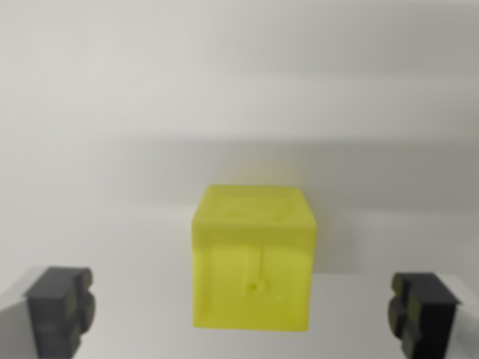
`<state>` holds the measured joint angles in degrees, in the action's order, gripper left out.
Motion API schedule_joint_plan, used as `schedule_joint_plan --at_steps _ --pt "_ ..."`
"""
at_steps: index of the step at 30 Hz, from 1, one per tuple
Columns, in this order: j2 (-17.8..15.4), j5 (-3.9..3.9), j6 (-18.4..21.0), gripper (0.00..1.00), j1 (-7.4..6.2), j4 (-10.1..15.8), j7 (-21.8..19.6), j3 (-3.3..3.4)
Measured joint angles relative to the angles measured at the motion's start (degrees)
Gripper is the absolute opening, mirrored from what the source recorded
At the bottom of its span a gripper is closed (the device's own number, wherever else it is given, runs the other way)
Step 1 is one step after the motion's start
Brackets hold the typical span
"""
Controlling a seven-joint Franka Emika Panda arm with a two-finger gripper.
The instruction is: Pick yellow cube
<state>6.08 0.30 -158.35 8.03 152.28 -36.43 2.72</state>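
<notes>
A yellow cube (253,258) rests on a pale grey surface in the lower middle of the wrist view, with a small hole on its near face. My gripper (241,314) is open around it. One dark fingertip (61,308) shows at the wrist view's lower left and the other fingertip (423,313) at the lower right. Both stand well apart from the cube's sides, with wide gaps to either side. Nothing is held.
The pale surface (112,187) stretches behind the cube to a blurred light background. A soft shadow band lies across it just beyond the cube.
</notes>
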Motion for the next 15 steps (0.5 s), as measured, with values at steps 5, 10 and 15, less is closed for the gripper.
schedule_joint_plan --at_steps 5,10,15 --pt "1.3 0.34 -2.7 1.0 0.31 1.4 0.8 0.0" --pt "2.8 0.83 -5.4 1.0 0.61 2.7 1.8 -0.02" --pt "4.3 1.5 -8.1 1.0 0.88 3.8 2.9 -0.05"
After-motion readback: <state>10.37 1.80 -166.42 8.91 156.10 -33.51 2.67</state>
